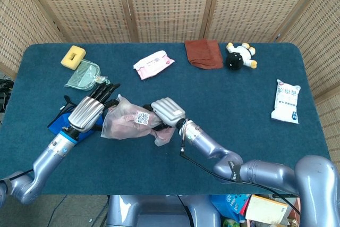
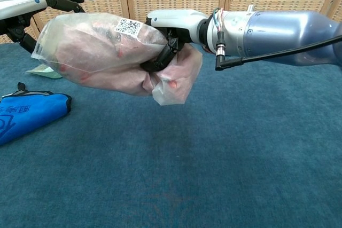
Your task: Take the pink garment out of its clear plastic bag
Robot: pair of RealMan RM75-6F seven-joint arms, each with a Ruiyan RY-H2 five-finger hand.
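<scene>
Right hand point(image 2: 171, 28) has the clear plastic bag with the pink garment point(image 2: 101, 52) clamped at one end, held up off the counter point(image 2: 240, 153). Left hand point(image 1: 90, 111), fingers spread, sits beside the other end.

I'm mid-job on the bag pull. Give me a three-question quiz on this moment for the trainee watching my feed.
1. True or false: the clear plastic bag with the pink garment inside is lying flat on the table.
2. Which hand grips the bag's bunched end? A) left hand B) right hand C) neither
3. Fill in: the blue pouch lies on the table under the robot's ____ arm.

Key
1. False: the chest view shows it held up clear of the table.
2. B: the right hand's fingers are closed round the bunched end; the left hand's fingers are extended at the other end.
3. left
</scene>
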